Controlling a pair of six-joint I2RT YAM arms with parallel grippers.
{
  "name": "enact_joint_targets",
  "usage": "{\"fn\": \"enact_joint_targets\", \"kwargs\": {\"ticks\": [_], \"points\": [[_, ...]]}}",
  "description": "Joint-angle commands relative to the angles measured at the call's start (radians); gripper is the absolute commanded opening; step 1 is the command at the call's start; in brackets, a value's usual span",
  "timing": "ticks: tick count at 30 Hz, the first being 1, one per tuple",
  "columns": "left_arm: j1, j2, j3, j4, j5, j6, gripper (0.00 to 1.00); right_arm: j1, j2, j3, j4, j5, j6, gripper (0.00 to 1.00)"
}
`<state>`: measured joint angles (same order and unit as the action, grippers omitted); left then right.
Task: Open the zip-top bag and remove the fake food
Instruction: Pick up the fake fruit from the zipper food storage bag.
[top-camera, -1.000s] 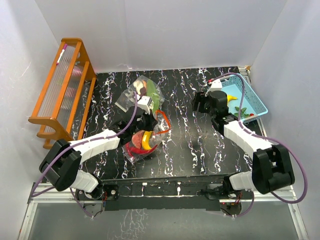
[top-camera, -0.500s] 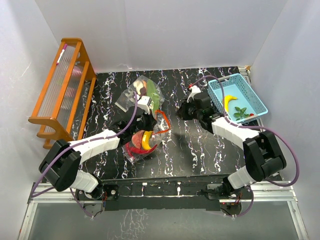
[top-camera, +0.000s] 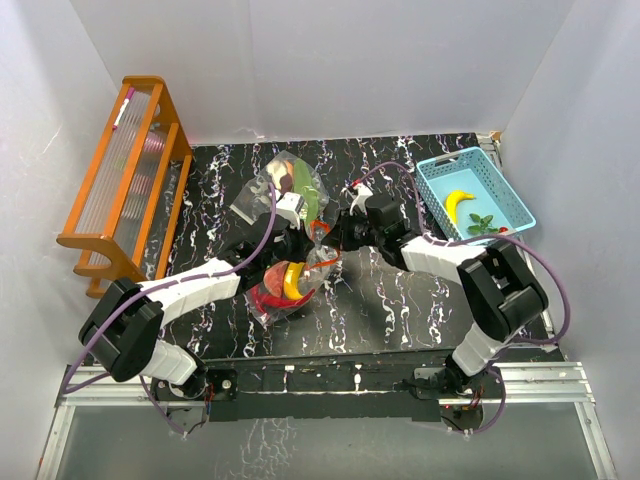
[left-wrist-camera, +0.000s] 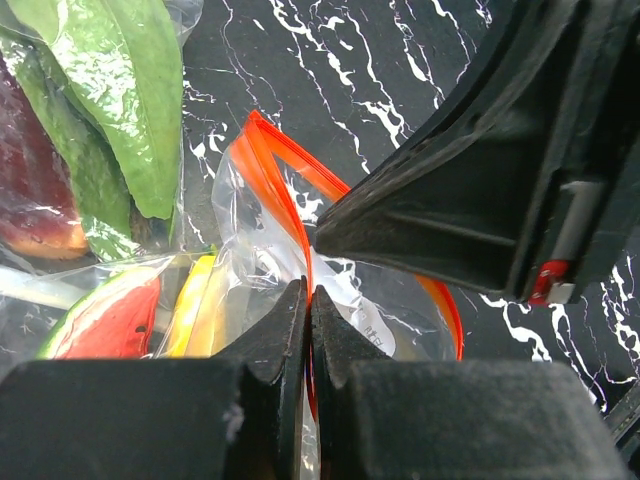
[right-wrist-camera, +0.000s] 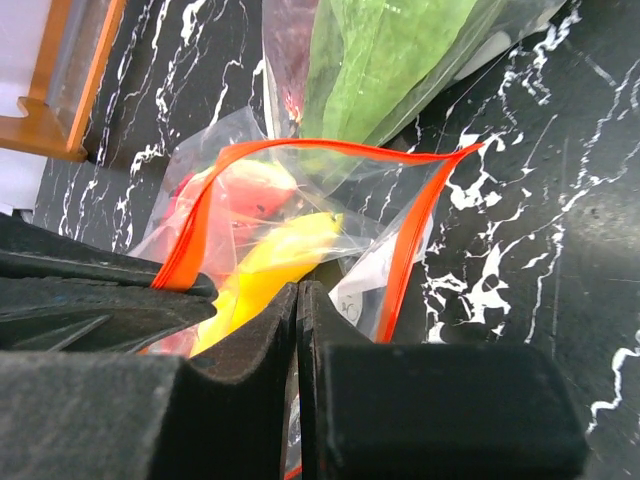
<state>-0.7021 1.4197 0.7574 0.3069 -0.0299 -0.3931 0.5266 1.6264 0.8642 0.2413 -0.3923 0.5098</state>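
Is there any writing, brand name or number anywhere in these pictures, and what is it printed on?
No text can be read.
On the zip-top bag, a white label: faint small print, too blurred to read.
On the basket and wooden rack: no writing visible.
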Motion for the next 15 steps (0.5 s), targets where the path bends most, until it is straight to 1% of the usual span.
{"fn": "enact_joint_targets", "kwargs": {"ticks": [1, 7, 15], "points": [[0.004, -0.01, 0.036, 0.007, 0.011, 0.01, 0.0, 0.036, 0.04, 0.043, 0.134, -0.059, 0.061, 0.08], [0.004, -0.021, 0.031, 0.018, 0.03, 0.002, 0.0, 0.08, 0.096, 0.026, 0.145, -0.024, 0.058, 0.07], [0.005, -0.033, 0.035, 0.022, 0.057, -0.021, 0.0, 0.086, 0.193, 0.011, 0.207, -0.019, 0.083, 0.07]]}}
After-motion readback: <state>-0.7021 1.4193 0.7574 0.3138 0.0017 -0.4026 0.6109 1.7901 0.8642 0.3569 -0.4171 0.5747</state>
